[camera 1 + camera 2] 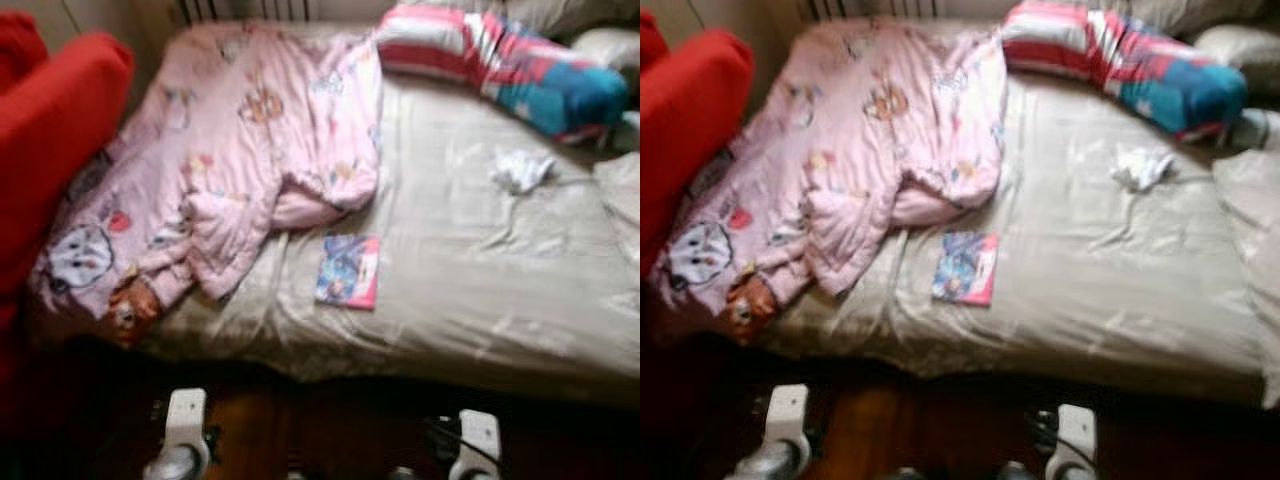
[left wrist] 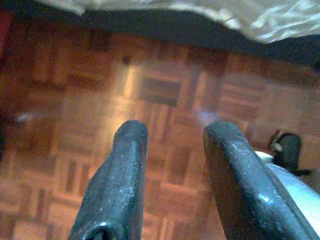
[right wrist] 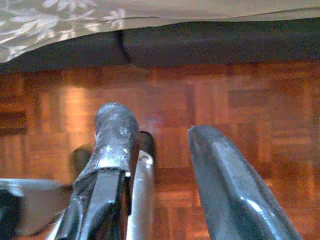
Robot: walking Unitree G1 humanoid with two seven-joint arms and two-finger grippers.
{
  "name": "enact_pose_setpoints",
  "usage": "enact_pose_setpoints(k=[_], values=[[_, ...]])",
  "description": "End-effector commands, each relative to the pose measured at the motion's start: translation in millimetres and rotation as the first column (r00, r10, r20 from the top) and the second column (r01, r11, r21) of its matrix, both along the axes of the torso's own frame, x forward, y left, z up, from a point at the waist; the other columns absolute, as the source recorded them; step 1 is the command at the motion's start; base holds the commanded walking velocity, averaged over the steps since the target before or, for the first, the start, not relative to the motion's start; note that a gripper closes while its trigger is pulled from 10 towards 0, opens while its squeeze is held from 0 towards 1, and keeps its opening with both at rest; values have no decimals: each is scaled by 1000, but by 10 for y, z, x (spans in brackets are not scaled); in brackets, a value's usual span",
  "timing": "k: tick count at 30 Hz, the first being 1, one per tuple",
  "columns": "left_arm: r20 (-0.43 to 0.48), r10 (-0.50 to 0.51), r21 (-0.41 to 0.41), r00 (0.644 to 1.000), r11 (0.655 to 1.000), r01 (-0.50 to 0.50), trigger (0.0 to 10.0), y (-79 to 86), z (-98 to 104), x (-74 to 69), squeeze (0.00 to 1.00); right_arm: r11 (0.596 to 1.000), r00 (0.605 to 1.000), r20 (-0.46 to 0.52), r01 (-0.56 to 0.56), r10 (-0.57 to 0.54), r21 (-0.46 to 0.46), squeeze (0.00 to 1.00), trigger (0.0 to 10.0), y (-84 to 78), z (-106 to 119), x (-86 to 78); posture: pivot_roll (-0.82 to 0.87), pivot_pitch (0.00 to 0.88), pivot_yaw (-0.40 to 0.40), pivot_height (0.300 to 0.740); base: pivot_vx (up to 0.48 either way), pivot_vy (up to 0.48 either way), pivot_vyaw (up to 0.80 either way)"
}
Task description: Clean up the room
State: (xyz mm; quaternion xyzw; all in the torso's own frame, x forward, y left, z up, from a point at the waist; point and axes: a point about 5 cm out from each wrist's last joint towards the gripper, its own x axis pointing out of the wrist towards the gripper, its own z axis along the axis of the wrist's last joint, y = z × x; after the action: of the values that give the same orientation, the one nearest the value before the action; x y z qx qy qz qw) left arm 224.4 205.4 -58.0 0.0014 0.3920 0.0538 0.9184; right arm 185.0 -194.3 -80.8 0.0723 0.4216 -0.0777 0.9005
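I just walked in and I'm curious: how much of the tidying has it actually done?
Nothing looks done. The pink quilt lies rumpled on the bed, with a booklet, a crumpled white cloth and a striped pillow lying loose. The left gripper and right gripper hang open, holding nothing, over the wooden floor. Everything remains.

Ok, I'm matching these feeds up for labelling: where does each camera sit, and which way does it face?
Left eye view: on the head, looking forward and down at the bed with its pink blanket and book; both silver arms show at the bottom edge.
Right eye view: its stereo twin, same scene.
Left wrist view: looks along the open left claw at the parquet floor.
Right wrist view: looks along the open right claw at the same floor.
Both wrist views share the bed's sheet edge.
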Motion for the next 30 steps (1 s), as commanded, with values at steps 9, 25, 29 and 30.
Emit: enact_pose_setpoints(k=[9, 25, 29, 30], values=[[-17, -7, 10, 1000, 1000, 8, 10000, 2, -28, -44, 0, 1000, 999, -39, -5, 5, 11, 0, 10000, 44, -56, -97, -74, 204, 35, 740, 0, 299, 0], [-7, -13, -7, 1000, 1000, 13, 10000, 7, -30, -54, 0, 1000, 999, -36, -13, 14, 20, 0, 10000, 79, -60, -100, -75, 187, 40, 740, 0, 0, 0], [-11, -20, -11, 1000, 1000, 20, 10000, 9, -36, -66, 0, 1000, 999, -33, -13, 13, 22, 0, 10000, 88, -59, -97, -73, 186, 41, 740, 0, 0, 0], [-13, -19, -11, 1000, 1000, 19, 10000, 9, -39, -71, 0, 1000, 999, -33, -14, 14, 22, 0, 10000, 89, -59, -96, -72, 188, 40, 740, 0, 0, 0]])
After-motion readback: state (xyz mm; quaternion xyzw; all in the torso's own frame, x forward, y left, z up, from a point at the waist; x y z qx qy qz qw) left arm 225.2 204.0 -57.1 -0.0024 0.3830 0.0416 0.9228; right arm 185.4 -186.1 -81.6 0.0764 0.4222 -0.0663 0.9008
